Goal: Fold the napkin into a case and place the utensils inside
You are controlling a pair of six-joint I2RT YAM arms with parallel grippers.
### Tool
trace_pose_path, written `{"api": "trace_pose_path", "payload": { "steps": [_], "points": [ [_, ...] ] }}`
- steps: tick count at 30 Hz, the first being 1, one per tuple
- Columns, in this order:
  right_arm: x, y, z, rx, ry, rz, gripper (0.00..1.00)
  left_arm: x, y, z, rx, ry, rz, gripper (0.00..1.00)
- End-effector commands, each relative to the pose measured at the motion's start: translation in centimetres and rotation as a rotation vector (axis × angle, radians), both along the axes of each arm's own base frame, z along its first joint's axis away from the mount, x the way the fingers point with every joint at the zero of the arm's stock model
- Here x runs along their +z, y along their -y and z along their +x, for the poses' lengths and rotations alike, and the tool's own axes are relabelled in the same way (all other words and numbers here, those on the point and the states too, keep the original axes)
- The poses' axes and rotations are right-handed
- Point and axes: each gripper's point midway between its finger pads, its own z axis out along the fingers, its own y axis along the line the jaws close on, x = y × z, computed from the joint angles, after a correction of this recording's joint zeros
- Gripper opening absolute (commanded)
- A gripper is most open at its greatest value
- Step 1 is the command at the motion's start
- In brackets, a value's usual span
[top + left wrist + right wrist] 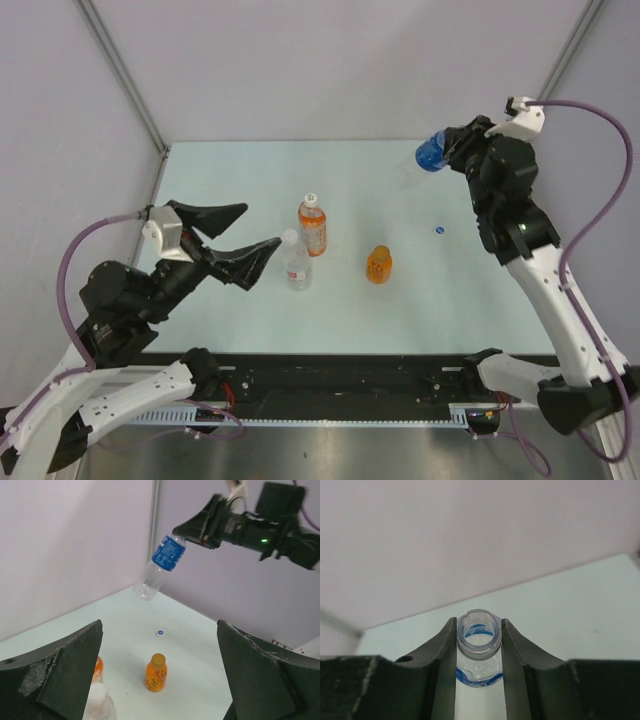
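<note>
Nearest, the left gripper (262, 225) hangs over the left side of the table (420, 310), jaws spread wide and empty. Mid-table stand a clear bottle (296, 265), a taller orange-labelled bottle (313, 228) and a small orange bottle (379, 265). A loose cap (440, 230) lies farther right. Farthest, the right gripper (452, 148) clamps an uncapped blue-labelled bottle (162, 565) by its neck, in the air. No napkin or utensils can be seen.

The white-and-black left arm (120, 300) and right arm (545, 270) each trail a purple cable (585, 105). Their black wedge-shaped fingers (65, 675) look scuffed.
</note>
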Motion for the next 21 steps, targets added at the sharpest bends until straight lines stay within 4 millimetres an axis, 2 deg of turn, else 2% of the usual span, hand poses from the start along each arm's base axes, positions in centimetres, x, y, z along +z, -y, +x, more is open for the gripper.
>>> {"api": "trace_pose_path", "payload": {
  "steps": [1,4,7,9,12,16,21],
  "points": [
    [-6.8,9.2,5.0,-0.407,-0.206,-0.148,0.0,-2.2,-0.7,0.8,0.059,-0.014,0.003,1.0],
    [-9.7,11.5,7.2,-0.486,-0.263,-0.127,0.0,-3.6,-0.4,0.9,0.05,-0.041,0.003,1.0],
    [-11.3,13.1,8.8,-0.542,-0.276,-0.114,0.0,-4.8,0.0,0.8,0.034,-0.068,-0.004,1.0],
    [-11.0,13.5,9.4,-0.555,-0.249,-0.094,0.0,-5.6,-0.1,1.0,0.044,-0.094,-0.023,1.0],
    [-11.6,14.0,10.9,-0.57,-0.242,-0.145,0.0,-6.4,-0.8,1.4,0.084,-0.119,-0.068,1.0],
    [-15.5,14.9,12.3,-0.621,-0.333,-0.227,0.0,-7.4,-1.3,1.4,0.101,-0.131,-0.089,1.0],
    [-18.3,15.6,13.1,-0.65,-0.362,-0.297,0.0,-8.4,-1.2,1.6,0.107,-0.154,-0.09,1.0]
  ]
}}
